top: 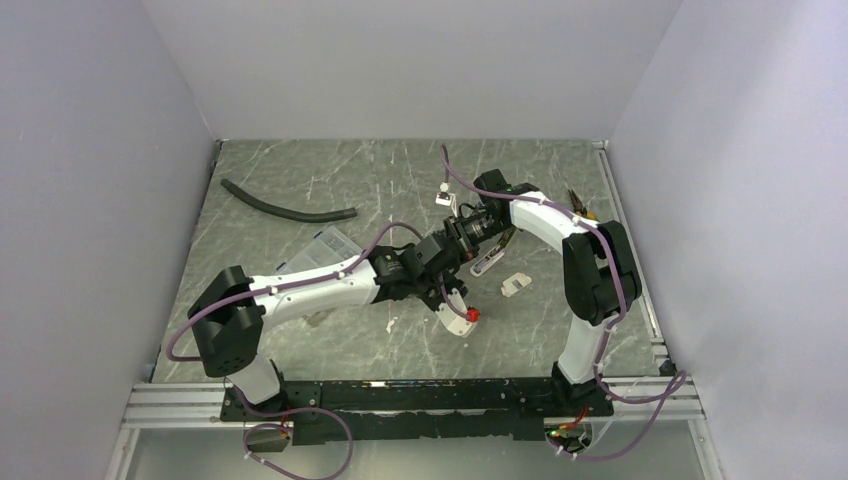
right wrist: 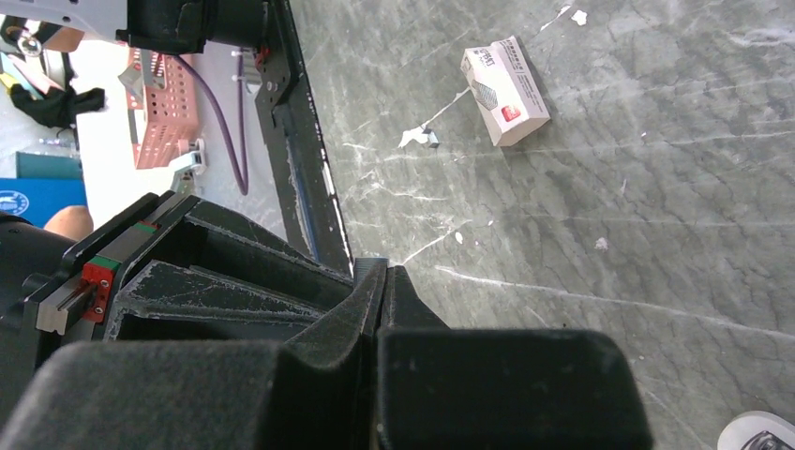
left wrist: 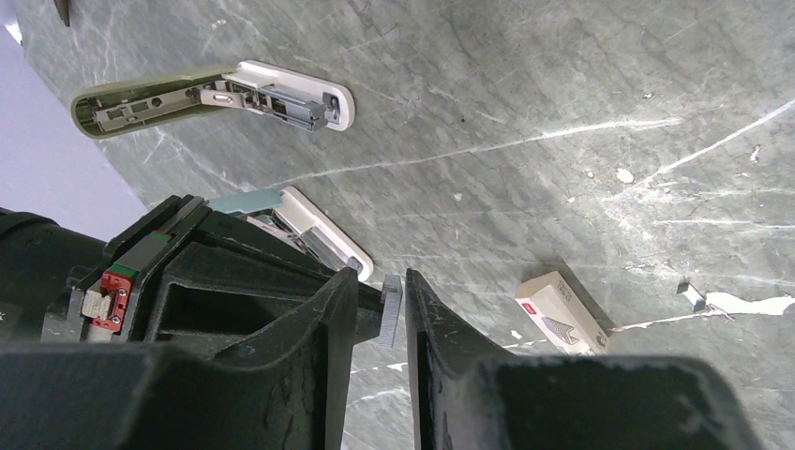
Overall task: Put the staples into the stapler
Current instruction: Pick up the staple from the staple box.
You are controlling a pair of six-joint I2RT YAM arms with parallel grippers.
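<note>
Left jaws: part open around a small grey ribbed strip (left wrist: 391, 310), apparently staples.
Right jaws: fully closed, the strip held at their tips.
Staple box (left wrist: 561, 314): on the desk (left wrist: 525, 112), apart from both jaws.
Stapler (left wrist: 319, 234): open, just beside the strip.
Remaining: you have yet to seat the strip and close the stapler.

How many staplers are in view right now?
2. One green stapler lies open farther off; one white-and-teal stapler sits just beyond the left gripper, partly hidden by it.
</note>
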